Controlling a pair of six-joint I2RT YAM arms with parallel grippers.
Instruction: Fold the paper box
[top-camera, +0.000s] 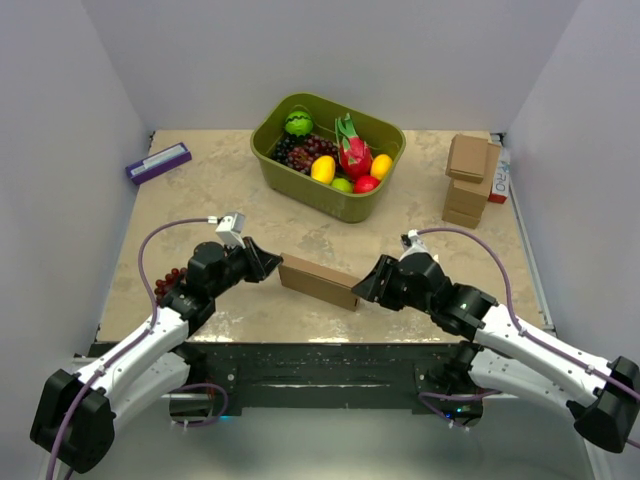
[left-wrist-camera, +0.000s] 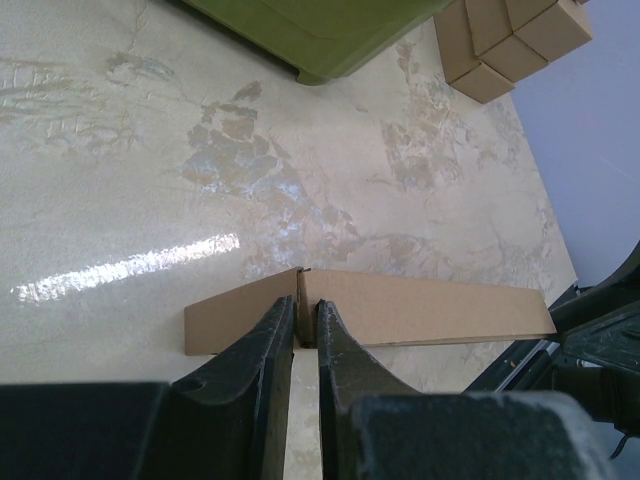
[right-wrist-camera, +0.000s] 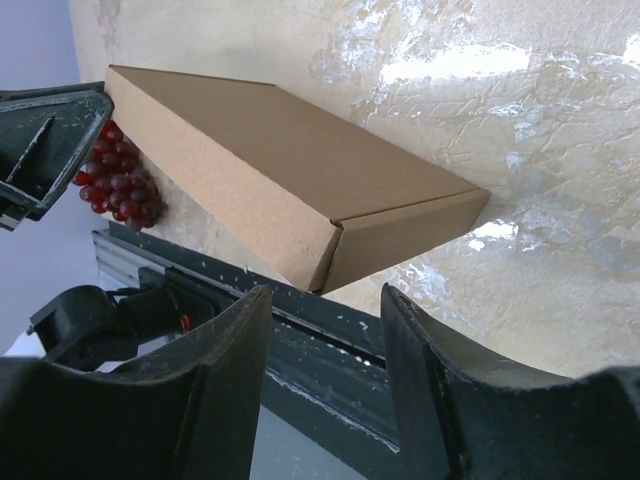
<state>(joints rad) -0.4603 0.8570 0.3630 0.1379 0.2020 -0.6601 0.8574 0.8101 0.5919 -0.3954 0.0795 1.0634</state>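
Observation:
The paper box (top-camera: 318, 280) is a thin closed brown cardboard box held upright near the table's front edge, between both arms. It also shows in the left wrist view (left-wrist-camera: 430, 310) and in the right wrist view (right-wrist-camera: 270, 160). My left gripper (top-camera: 272, 262) is at the box's left end. Its jaws (left-wrist-camera: 307, 320) are almost together and pinch the box's corner edge. My right gripper (top-camera: 362, 290) is open at the box's right end. The box corner lies just ahead of its fingertips (right-wrist-camera: 326, 292), not between them.
A green bin (top-camera: 300, 180) of toy fruit stands at the back centre. A stack of small brown boxes (top-camera: 470, 180) sits at the back right. A purple item (top-camera: 158, 162) lies at the back left. Red grapes (top-camera: 168, 285) lie by my left arm. The dark front rail (right-wrist-camera: 300, 340) runs just below the box.

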